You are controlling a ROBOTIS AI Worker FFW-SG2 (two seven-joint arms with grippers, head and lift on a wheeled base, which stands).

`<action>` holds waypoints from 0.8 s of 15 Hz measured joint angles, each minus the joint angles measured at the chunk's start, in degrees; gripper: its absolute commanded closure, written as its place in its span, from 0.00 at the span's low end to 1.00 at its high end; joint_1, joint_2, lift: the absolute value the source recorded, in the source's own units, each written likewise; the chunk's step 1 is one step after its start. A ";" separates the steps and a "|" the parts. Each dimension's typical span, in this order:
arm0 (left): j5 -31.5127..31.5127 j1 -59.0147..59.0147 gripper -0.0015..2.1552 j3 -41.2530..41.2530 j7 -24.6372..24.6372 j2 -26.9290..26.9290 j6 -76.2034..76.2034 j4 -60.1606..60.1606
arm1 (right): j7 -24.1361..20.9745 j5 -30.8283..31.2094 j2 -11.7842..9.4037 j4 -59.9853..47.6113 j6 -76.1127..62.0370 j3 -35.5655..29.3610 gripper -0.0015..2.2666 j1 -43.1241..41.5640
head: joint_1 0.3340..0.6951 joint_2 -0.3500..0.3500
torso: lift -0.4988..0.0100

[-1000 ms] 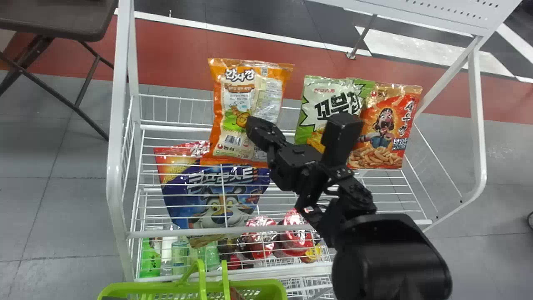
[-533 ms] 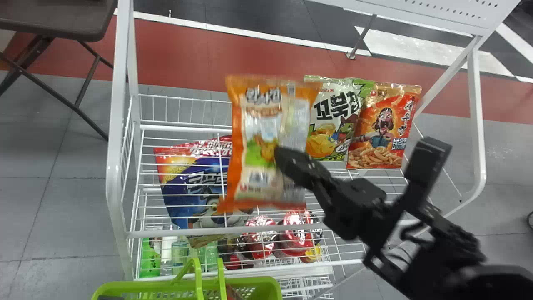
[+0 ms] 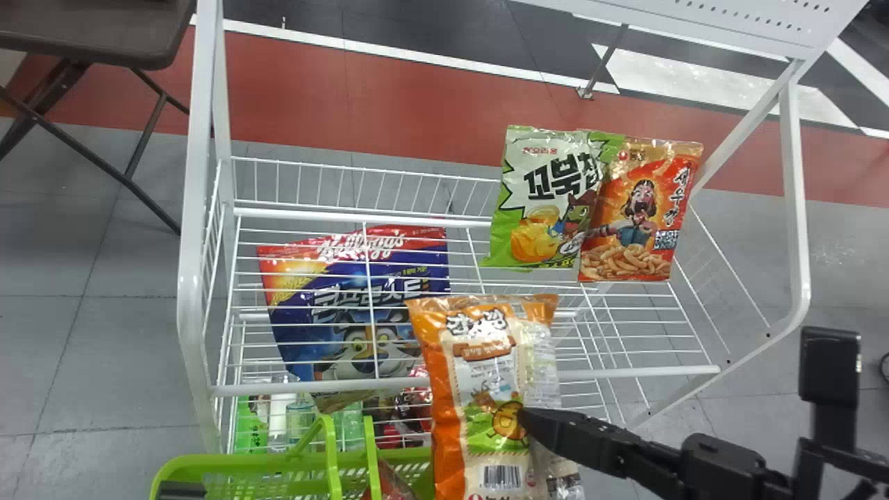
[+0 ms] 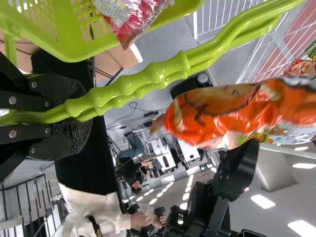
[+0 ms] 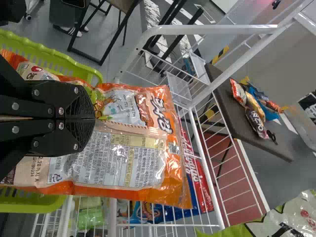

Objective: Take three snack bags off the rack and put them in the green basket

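1 bag [image 3: 483,368] in R pincer [image 3: 531,419], prob. mid-bag

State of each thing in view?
green basket: held by its handles, red packet inside
orange bag: gripped, near the basket
left pincer: shut on handles
right pincer: shut on orange bag
green-and-white bag: on rack, ungripped
red bag: on rack, ungripped
blue bag: on rack, behind wires

I see the orange snack bag [image 3: 479,403], crinkled, print upright, overlapping the R end of the green basket [image 3: 229,464], w/ a red bag [image 4: 138,17] in it. Green-wht bag [image 3: 545,201] & red-orange bag [image 3: 635,215] stand overlapping, upper R of the wht rack [image 3: 197,312].
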 measured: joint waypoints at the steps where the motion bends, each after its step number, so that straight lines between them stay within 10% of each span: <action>1: 0.00 0.00 0.72 -0.01 0.00 -0.08 0.00 -0.16 | 0.52 0.34 -0.38 1.09 0.17 0.14 0.93 0.25 | 1.00 0.00 | 0.93; 12: 0.00 -0.57 0.72 0.06 0.00 -0.23 0.24 -0.10 | -2.68 15.22 -5.83 18.10 -6.64 27.97 0.93 3.73 | 1.00 0.00 | 0.93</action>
